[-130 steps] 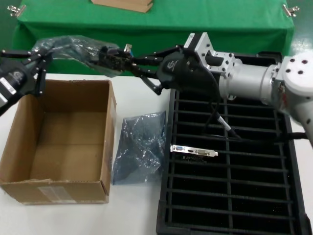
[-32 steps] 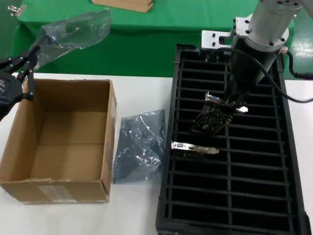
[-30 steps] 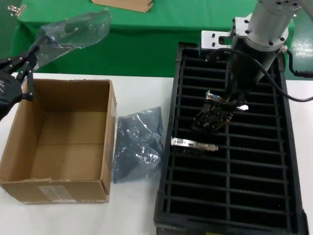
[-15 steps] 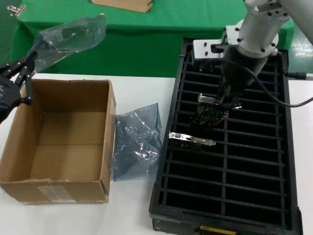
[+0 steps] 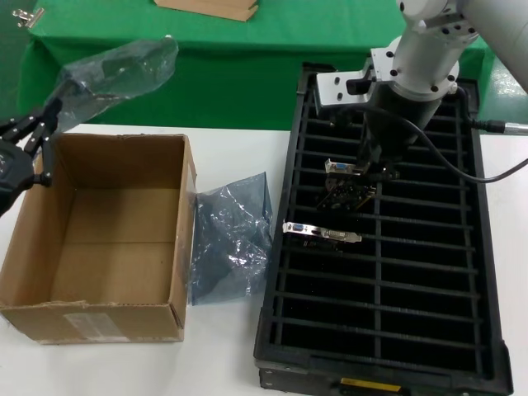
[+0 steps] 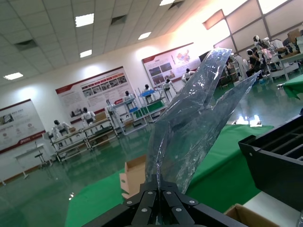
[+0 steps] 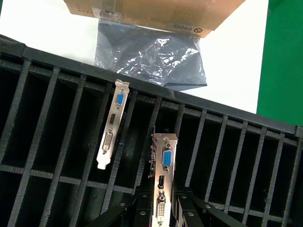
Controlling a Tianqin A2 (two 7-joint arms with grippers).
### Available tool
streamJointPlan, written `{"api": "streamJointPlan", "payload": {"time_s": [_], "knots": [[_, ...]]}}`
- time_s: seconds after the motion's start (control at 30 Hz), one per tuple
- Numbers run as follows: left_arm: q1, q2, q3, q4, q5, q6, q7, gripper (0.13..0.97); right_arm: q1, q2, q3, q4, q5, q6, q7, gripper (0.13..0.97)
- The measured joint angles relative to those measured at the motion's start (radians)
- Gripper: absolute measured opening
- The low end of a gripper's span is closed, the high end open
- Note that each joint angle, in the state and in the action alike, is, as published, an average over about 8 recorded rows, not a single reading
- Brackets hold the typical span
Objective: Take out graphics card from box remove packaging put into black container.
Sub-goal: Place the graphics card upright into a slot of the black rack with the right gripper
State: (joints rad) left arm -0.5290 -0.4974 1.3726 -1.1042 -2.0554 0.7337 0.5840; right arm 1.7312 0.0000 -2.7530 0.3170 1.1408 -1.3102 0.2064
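Two grippers work apart: right gripper (image 5: 356, 175) clamps the graphics card (image 5: 345, 194) over a slot in the black container (image 5: 487, 272), probably for insertion; left gripper (image 5: 33, 136), at ten o'clock, pinches the stripped packaging (image 5: 115, 70) clear.

A large factory or training hall is shown. In the left wrist view, a high ceiling (image 6: 57, 33) set with rows of panel lights (image 6: 84, 19) is seen above a glossy green floor (image 6: 42, 198). Big printed wall boards (image 6: 92, 92) are hung along the far wall, and rows of work benches (image 6: 75, 139) are lined up beneath them, with white-clad figures (image 6: 86, 115) placed at them. In the head view, a white desk (image 5: 223, 157) is seen, backed by a table covered with green cloth (image 5: 272, 41) that is held by metal binder clips (image 5: 29, 16). A slotted black tray (image 5: 487, 272) and a cardboard box (image 5: 124, 247) are laid out as at an assembly station.
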Motion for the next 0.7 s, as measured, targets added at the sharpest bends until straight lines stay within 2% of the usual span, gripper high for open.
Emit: {"api": "streamJointPlan", "payload": {"time_s": [0.3, 0.6, 0.7], "knots": [[0.008, -0.008, -0.005, 0.017, -0.003, 0.008, 0.002, 0.139, -0.007, 0.0, 0.0, 0.011, -0.004, 0.028, -0.012, 0.212], [0.019, -0.013, -0.01, 0.021, -0.004, 0.01, 0.003, 0.139, -0.013, 0.0, 0.0, 0.029, 0.0, 0.04, -0.014, 0.297], [0.021, -0.016, -0.011, 0.023, -0.007, 0.01, -0.008, 0.139, -0.014, 0.0, 0.0, 0.035, -0.003, 0.044, -0.013, 0.353]]}}
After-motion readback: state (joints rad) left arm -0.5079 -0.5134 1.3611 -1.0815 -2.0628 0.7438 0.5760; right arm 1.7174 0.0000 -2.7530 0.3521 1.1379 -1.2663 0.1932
